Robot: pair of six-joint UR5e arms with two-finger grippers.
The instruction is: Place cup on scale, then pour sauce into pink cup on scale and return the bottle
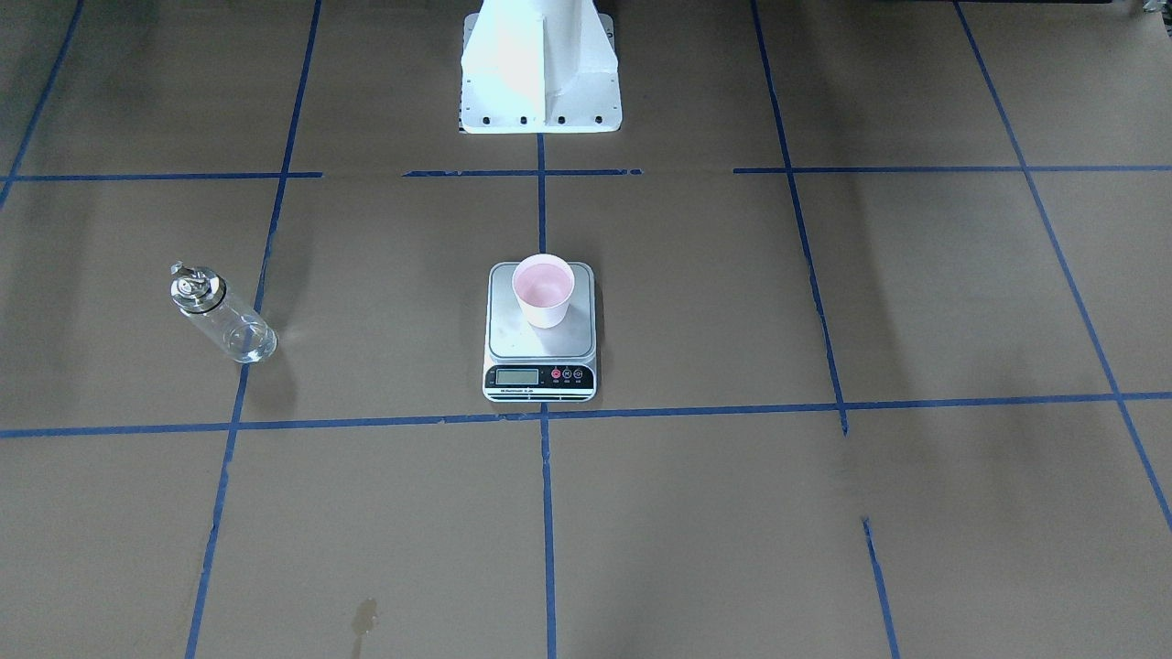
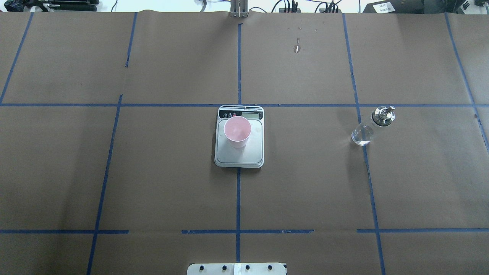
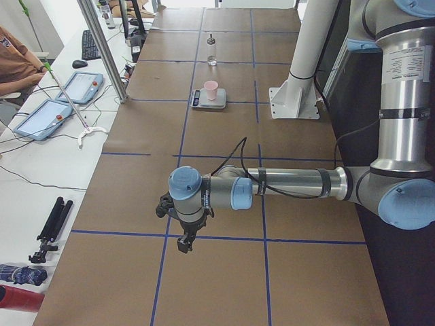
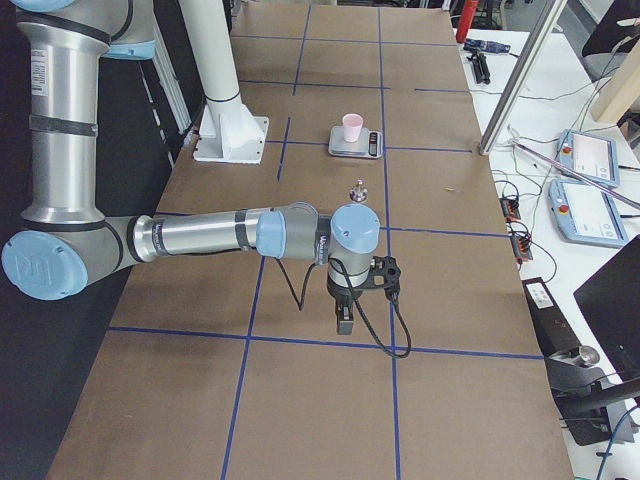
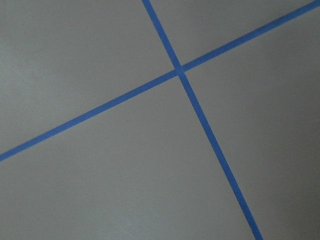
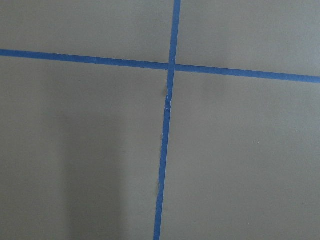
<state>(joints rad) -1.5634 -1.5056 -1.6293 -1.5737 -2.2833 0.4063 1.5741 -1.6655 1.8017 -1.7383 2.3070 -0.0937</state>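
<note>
On the scale: the cup stood upright on the steel platform, so that step looked done.
Bottle: it stood upright on the brown paper, well apart from the scale on the robot's right, with nothing holding it.
Sauce: it showed clear through the glass. Whether any had reached the cup, so whether the pour was done or still to come, could not be told.
Left gripper: it hung over bare paper far from the scale, and its grip could not be told.
Right gripper: it hung clear of the bottle, and its grip also could not be told.
Writing: the scale's display and the print beneath it were too small to read.
</note>
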